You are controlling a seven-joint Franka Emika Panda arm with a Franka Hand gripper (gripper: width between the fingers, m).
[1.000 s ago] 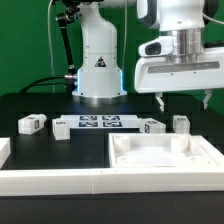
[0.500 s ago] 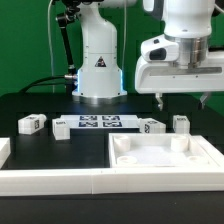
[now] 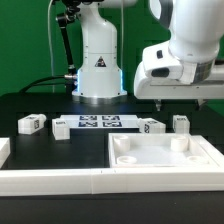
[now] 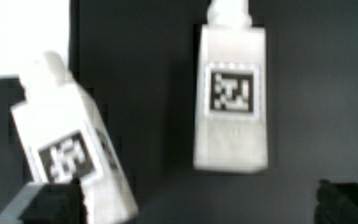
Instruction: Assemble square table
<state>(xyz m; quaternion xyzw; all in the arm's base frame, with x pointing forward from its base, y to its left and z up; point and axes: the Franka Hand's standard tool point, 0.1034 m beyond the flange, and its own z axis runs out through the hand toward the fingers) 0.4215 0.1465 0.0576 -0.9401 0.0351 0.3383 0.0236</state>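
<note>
Below hand (image 3: 183, 102): open air down to leg (image 3: 152, 126) and second leg (image 3: 181, 123), a narrow strip of bare surface (image 3: 85, 145) between them
Front: tabletop (image 3: 165, 150) raised rim, then rail wall (image 3: 50, 180)
Behind: robot base (image 3: 97, 70), well apart

Hand (image 3: 183, 103) aloft, slightly tilted, wide open, empty.

Slab (image 3: 160, 158): front, the exterior view's right, just behind the rail (image 3: 50, 181).
Marker board (image 3: 98, 122): behind, centre.
Leg one (image 3: 30, 123), leg two (image 3: 61, 128): the exterior view's left of the marker board.
Leg three (image 3: 152, 126), leg four (image 3: 181, 123): on its other side, behind the slab.
</note>
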